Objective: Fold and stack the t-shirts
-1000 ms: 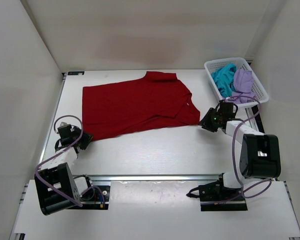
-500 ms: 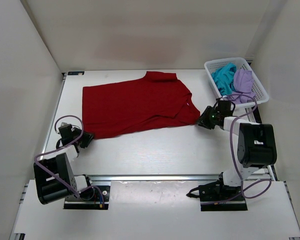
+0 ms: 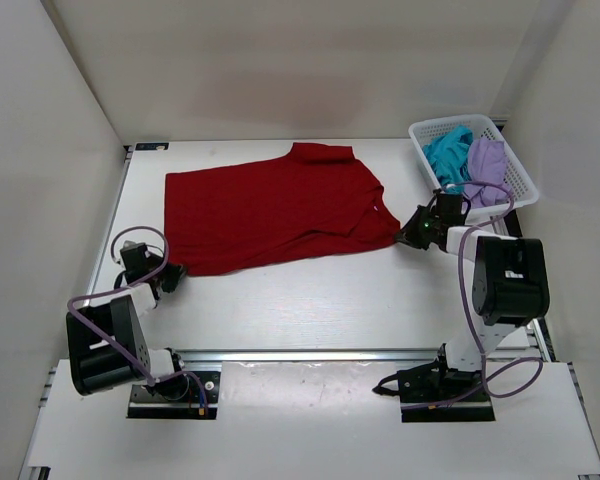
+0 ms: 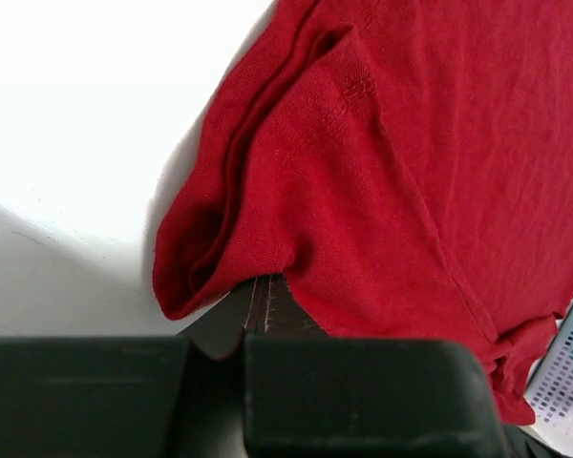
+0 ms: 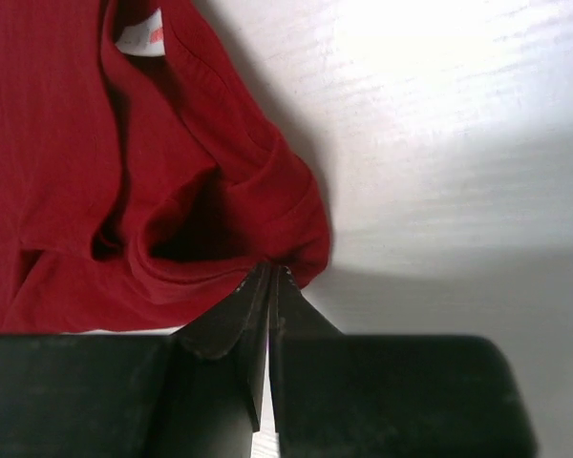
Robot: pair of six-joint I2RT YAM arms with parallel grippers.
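The dark red t-shirt (image 3: 270, 210) lies spread out on the white table, neck toward the right. My left gripper (image 3: 172, 272) sits at its near left corner, and in the left wrist view the gripper (image 4: 265, 286) is shut on a bunched fold of the red hem (image 4: 267, 219). My right gripper (image 3: 406, 236) is at the shirt's near right corner, and in the right wrist view the gripper (image 5: 272, 272) is pinched shut on the red fabric (image 5: 220, 229) near the collar. The teal t-shirt (image 3: 446, 155) and the lavender t-shirt (image 3: 487, 163) lie crumpled in the basket.
The white mesh basket (image 3: 521, 185) stands at the back right, just behind the right arm. White walls enclose the table on the left, back and right. An aluminium rail (image 3: 310, 353) runs along the near edge between the arm bases.
Both grippers have gone from open to shut, each pinching a near corner of the red shirt. Both arms edged slightly toward the shirt. The shirt itself has not shifted.
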